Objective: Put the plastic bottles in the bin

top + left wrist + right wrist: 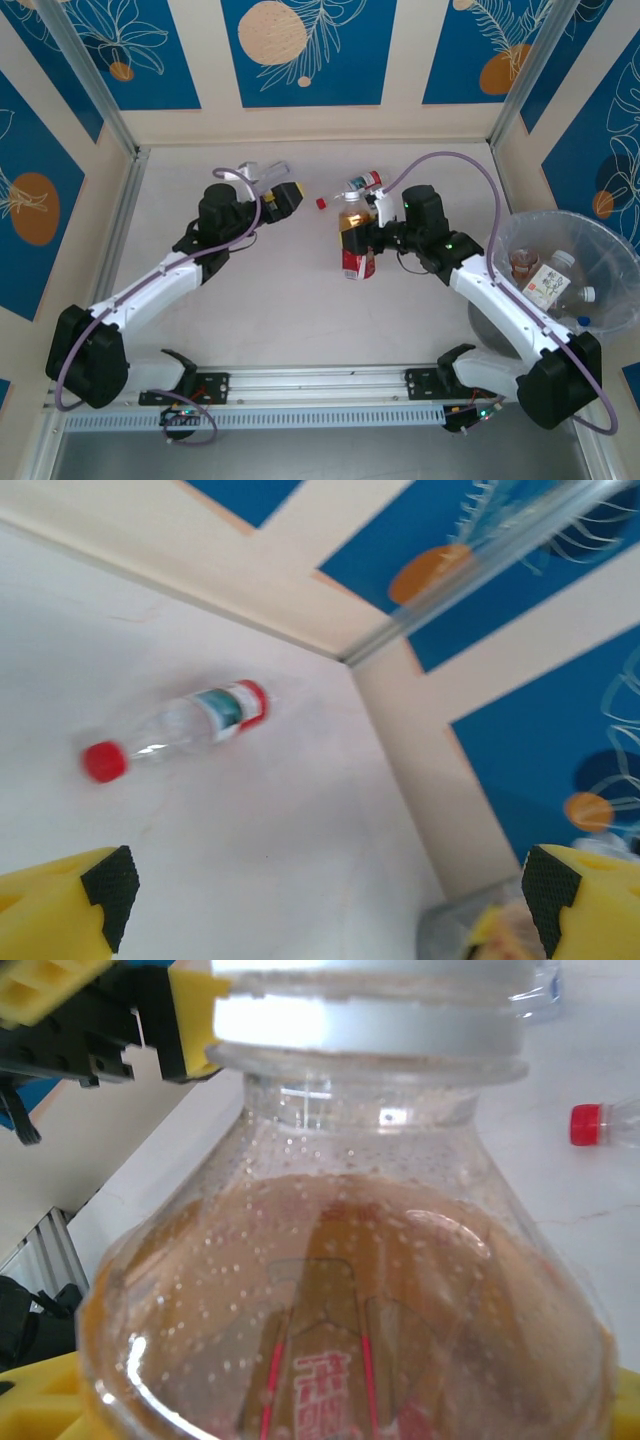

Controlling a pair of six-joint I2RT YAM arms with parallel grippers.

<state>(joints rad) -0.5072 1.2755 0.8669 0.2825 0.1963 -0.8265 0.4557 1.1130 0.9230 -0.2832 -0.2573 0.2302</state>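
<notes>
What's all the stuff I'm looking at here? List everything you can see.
held bottle: one, amber drink, red label, upright mid-table
red-capped bottle: one, clear, lying just behind the held bottle
clear bottle: one, lying at the far side by the left gripper
binned bottles: at least three, brown, white-labelled and clear, inside the bin
bin: one, whitish bag liner, right edge
table: one, white
walls: blue and cream panels, around the table
left gripper: yellow fingers, open, empty
right gripper: shut on the held bottle
</notes>
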